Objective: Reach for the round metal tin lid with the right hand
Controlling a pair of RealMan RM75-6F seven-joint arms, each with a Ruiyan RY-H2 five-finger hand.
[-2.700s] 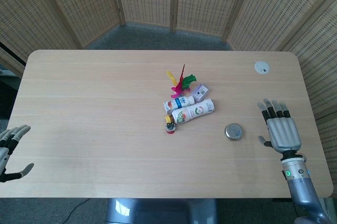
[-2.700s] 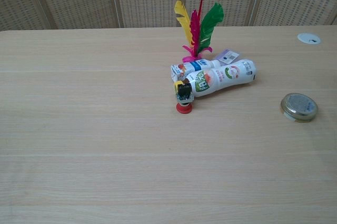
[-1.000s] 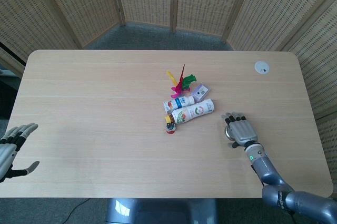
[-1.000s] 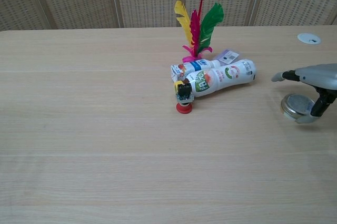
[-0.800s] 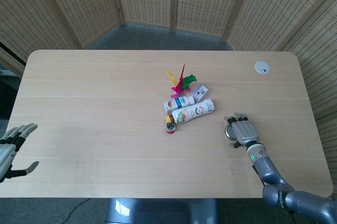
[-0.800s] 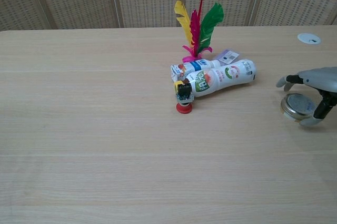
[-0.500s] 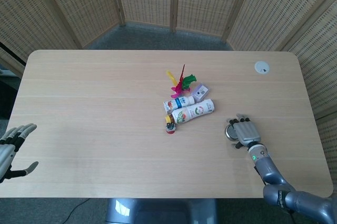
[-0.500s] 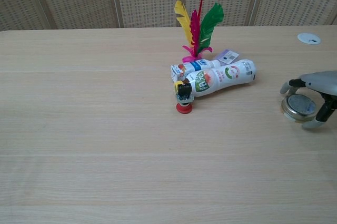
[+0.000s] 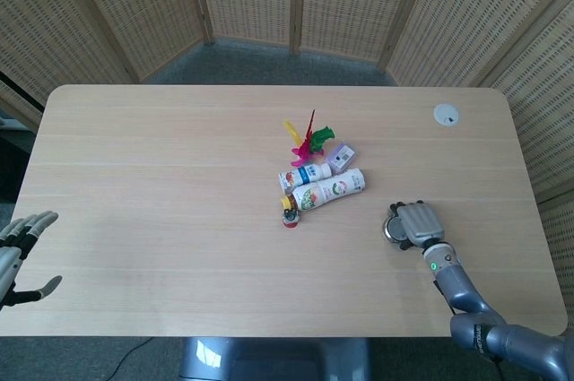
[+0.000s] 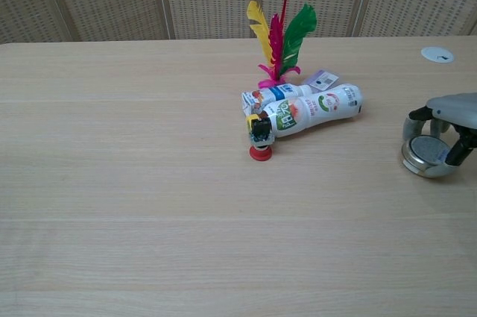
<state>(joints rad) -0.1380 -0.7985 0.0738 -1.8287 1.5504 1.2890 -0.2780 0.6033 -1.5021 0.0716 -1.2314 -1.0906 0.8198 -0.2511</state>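
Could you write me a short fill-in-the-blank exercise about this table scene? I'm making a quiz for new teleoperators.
1. The right hand arches over the round metal tin ____, fingers down on both sides of it.
2. The two bottles near the table's middle are lying on their ____.
3. The feathers of the shuttlecock are yellow, pink and ____.
4. The left hand holds nothing, its fingers spread, at the table's ____ edge in the head view.

Missing words: lid; sides; green; left
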